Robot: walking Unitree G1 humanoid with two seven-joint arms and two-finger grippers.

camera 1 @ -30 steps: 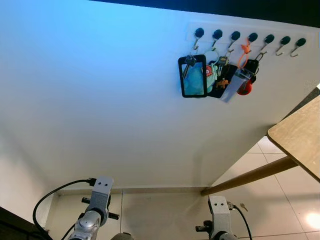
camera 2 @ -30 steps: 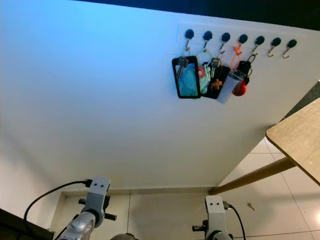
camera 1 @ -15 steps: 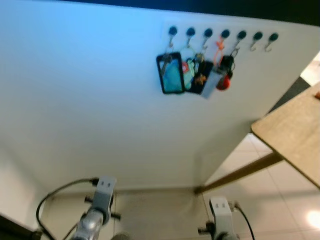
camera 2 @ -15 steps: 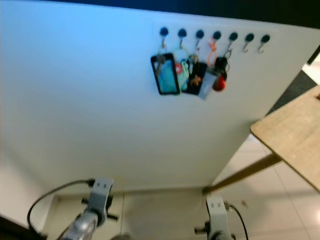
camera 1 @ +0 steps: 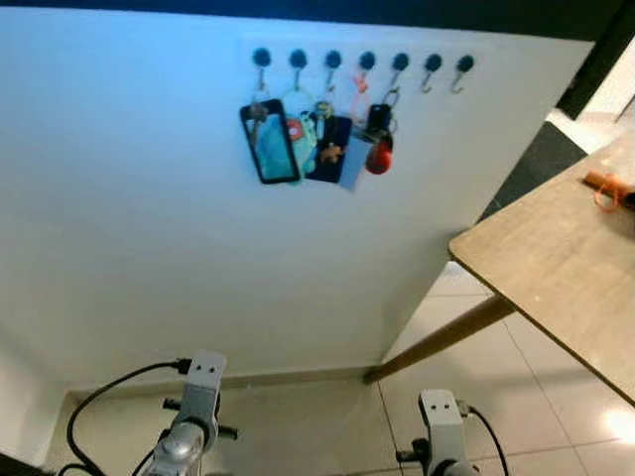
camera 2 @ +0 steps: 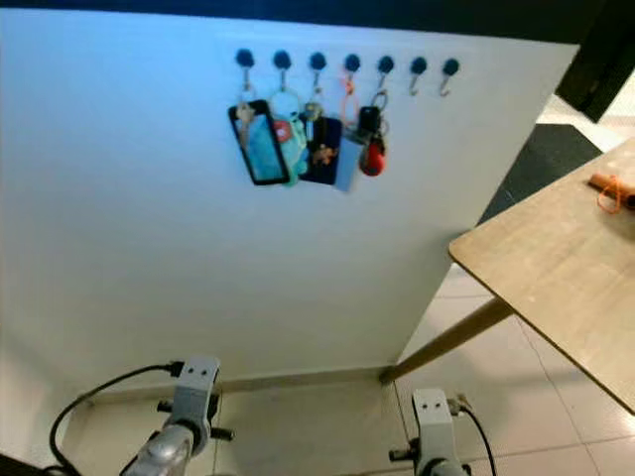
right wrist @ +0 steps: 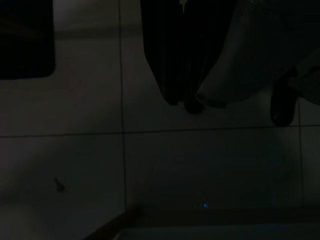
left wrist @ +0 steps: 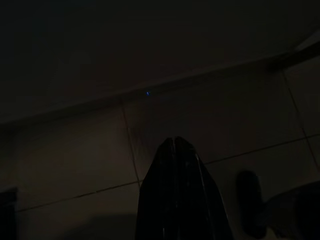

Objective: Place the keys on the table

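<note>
The head views show a white wall (camera 1: 149, 248) carrying a row of seven black hooks (camera 1: 366, 61). The keys (camera 1: 316, 139) hang in a bunch from the left five hooks, with a black-framed card holder (camera 1: 269, 142), a dark blue tag (camera 1: 327, 149) and a red fob (camera 1: 377, 157) among them. To the right, a wooden table (camera 1: 556, 268) stands on an angled leg (camera 1: 437, 342), with an orange item (camera 1: 607, 188) at its far right edge.

Both arms hang low over the tiled floor (camera 2: 516, 387). The wrist views are very dark. The left wrist view shows the left gripper (left wrist: 174, 145) with its fingers pressed together, empty, above floor tiles. The right wrist view shows the right gripper (right wrist: 181, 100) with its fingers close together, also empty, above floor tiles.

The keys hang high on the far wall, well apart from both grippers.
</note>
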